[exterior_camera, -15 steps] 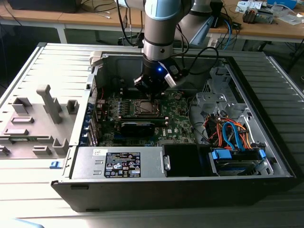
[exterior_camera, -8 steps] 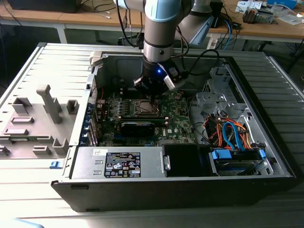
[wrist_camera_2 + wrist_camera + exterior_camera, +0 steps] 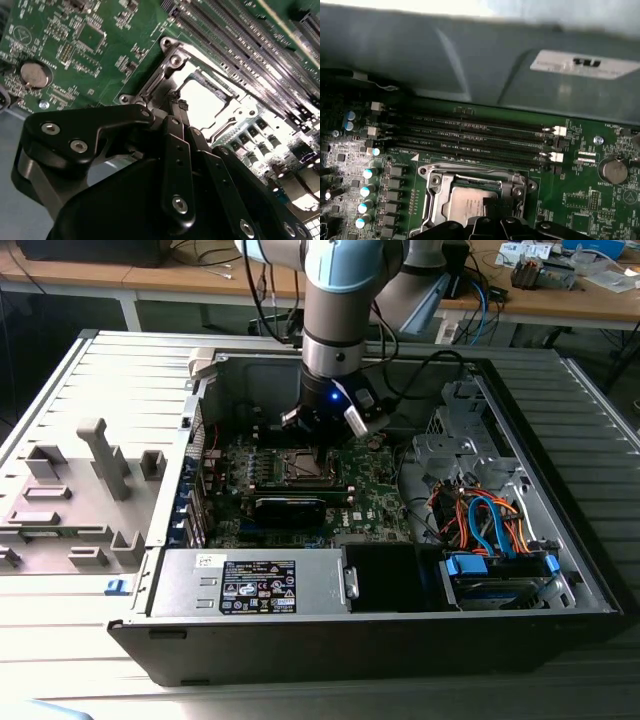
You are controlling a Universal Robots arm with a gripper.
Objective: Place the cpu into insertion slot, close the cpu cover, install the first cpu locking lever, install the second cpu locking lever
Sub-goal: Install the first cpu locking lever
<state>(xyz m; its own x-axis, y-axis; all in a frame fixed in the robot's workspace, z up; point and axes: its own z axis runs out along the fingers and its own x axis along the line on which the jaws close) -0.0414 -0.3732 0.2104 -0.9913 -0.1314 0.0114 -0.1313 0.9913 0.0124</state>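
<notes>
my pincer [image 3: 175, 102] hangs low over the insertion slot [image 3: 472, 195], fingertips drawn together at the socket frame; i cannot tell whether they grip anything. the cpu [image 3: 467, 205] lies seated inside the slot, silver top showing through the cpu cover [image 3: 172, 67]. memory slots [image 3: 475, 137] run just beside the socket on the green motherboard [image 3: 375, 495].

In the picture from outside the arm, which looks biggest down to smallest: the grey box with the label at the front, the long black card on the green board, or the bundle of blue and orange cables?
1. Grey labelled box, clearly largest.
2. Cable bundle.
3. Long black card.
The last two look close; I wouldn't rank them firmly.
</notes>
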